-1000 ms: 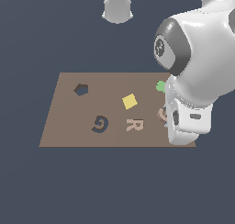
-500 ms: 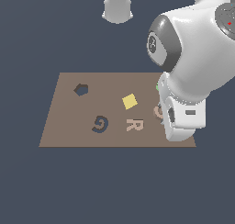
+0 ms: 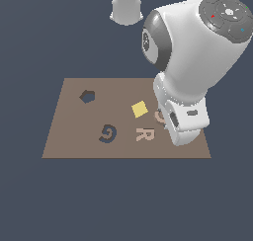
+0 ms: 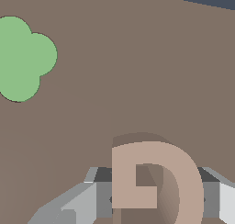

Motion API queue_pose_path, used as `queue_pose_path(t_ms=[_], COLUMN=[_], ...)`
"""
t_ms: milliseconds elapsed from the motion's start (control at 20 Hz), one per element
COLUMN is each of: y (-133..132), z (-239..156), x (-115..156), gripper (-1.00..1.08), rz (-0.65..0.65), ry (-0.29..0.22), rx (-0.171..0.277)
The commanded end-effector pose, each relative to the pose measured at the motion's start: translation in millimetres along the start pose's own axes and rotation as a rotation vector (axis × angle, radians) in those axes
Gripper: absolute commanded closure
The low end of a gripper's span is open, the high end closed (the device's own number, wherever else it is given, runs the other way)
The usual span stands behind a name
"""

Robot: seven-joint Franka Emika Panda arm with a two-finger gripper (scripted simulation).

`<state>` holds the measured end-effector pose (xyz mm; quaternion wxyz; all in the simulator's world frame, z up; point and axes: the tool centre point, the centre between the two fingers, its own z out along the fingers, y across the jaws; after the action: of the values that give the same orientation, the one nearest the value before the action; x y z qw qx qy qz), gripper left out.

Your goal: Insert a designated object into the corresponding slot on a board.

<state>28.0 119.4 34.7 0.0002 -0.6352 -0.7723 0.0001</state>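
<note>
Wrist view showed the hand [image 4: 151,195] low over the board [image 4: 114,103], its grey fingers [image 4: 92,200] standing on either side of the G piece [image 4: 156,182]; whether they pinched it I could not tell. A green lobed piece [image 4: 23,58] lay well apart from the hand. Across the board, beyond the R piece [image 3: 145,134], sat the G-shaped slot [image 3: 107,134].

Both renders are evenly and softly lit, with no harsh glare. In the exterior view the white arm [image 3: 197,62] shows smooth shading, brighter on its upper curves and greyer underneath, so light seems to come from above. The board [image 3: 74,136] is flat matte brown without clear cast shadows. The wrist view is sharp, free of blur or edge distortion; a faint darker band lies on the board just beyond the G piece [image 4: 158,182] between the gripper fingers [image 4: 75,204].
</note>
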Motion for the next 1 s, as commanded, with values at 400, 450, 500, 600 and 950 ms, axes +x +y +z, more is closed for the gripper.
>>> queue_pose_path(t_ms=[400, 450, 500, 600, 950], y=[-19, -20, -20, -21, -19], z=[-2, -2, -2, -3, -4], x=[-53, -58, -63, -74, -112], gripper=[1.08, 1.08, 1.08, 1.08, 1.08], rz=[-0.317, -0.348, -0.379, -0.440, -0.650], ry=[0.000, 0.000, 0.000, 0.000, -0.001], rx=[-0.001, -0.001, -0.001, -0.001, -0.001])
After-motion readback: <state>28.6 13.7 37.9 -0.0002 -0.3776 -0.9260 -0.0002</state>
